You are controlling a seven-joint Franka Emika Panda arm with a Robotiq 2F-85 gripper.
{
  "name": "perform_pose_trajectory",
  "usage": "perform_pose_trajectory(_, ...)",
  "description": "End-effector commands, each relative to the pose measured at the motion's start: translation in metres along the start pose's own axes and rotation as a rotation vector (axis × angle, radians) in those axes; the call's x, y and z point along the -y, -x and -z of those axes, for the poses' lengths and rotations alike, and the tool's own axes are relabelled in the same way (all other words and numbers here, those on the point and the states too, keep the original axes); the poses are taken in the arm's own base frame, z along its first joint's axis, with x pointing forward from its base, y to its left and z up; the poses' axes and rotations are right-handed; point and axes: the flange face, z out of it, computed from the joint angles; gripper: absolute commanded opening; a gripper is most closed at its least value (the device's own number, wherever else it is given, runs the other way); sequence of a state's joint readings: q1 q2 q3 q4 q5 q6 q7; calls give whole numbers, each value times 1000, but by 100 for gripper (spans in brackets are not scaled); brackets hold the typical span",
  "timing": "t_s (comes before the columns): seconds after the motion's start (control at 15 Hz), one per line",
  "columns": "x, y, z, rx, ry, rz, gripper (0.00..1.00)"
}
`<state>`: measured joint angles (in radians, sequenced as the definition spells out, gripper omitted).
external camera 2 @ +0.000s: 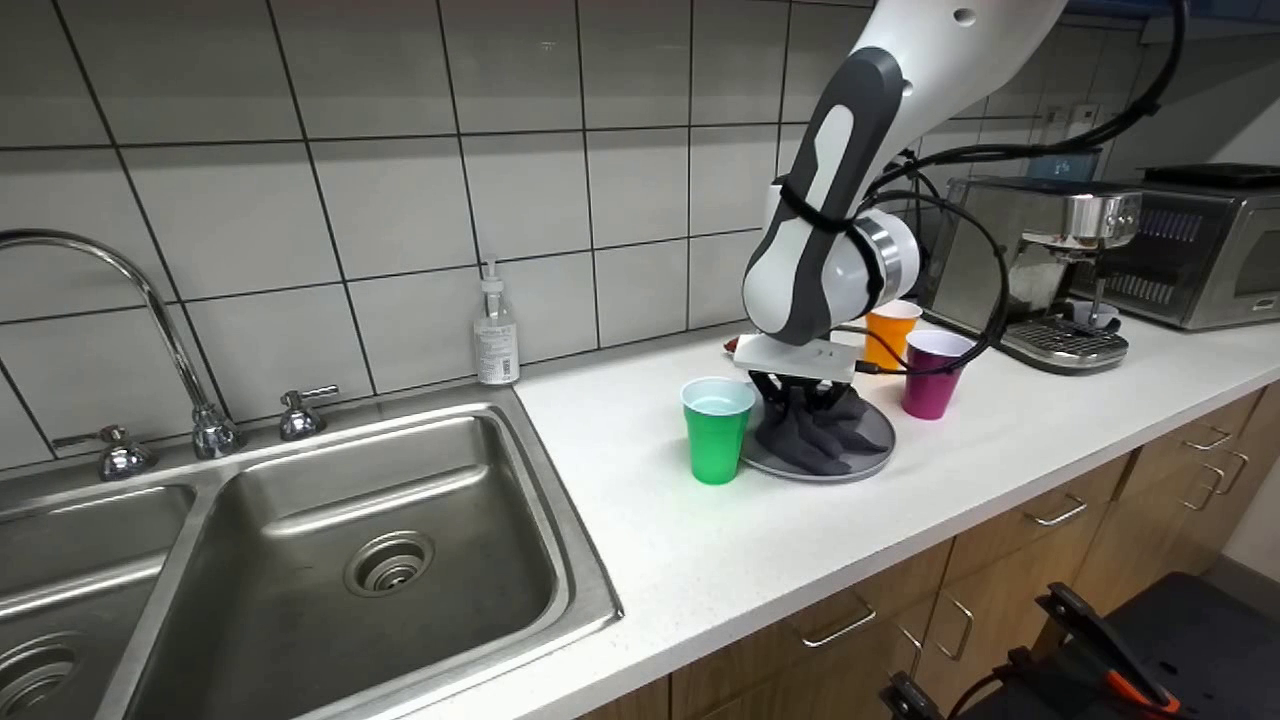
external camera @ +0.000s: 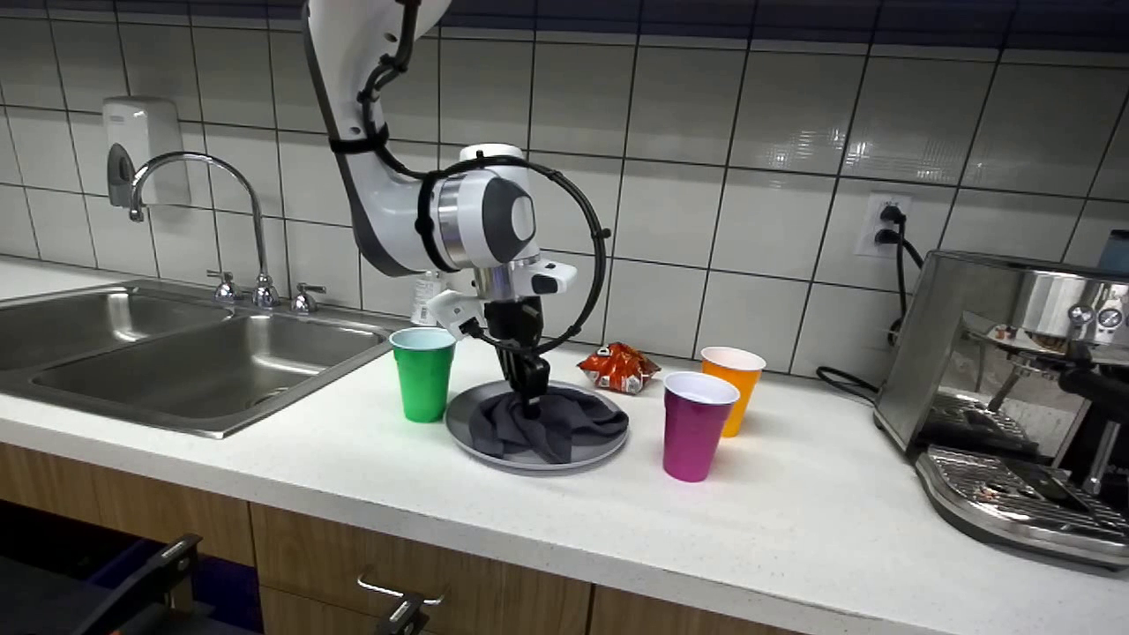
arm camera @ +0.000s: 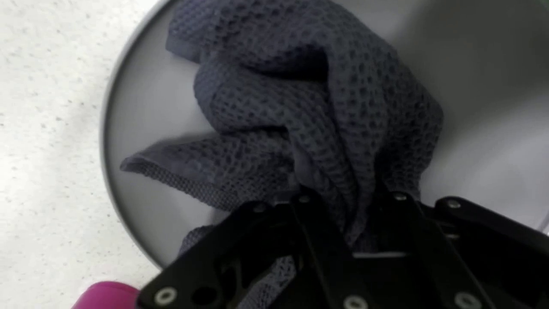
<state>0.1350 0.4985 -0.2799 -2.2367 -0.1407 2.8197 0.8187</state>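
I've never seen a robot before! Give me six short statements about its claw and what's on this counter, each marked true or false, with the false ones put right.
1. The gripper has a fold of the dark cloth between its fingers. True.
2. The plate under the cloth is bright red. False: it is gray.
3. The green cup is tipped on its side. False: it stands upright.
4. The green cup is nearer the sink than the purple cup is. True.
5. The orange cup stands in the sink. False: it stands on the counter.
6. A red packet lies near the tiled wall. True.
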Motion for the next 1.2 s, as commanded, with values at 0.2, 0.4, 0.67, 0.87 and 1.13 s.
perform_pose_trajectory(0.2,-4,-1,13,-17,-7,-7,2)
perform_pose_trajectory(0.4,-6,-1,26,-28,-16,-6,3)
perform_pose_trajectory(0.67,-4,-5,50,-50,-33,0,3)
perform_pose_trajectory(0.87,-2,-6,68,-69,-55,8,3)
perform_pose_trajectory(1.13,-2,-4,90,-88,-79,26,3)
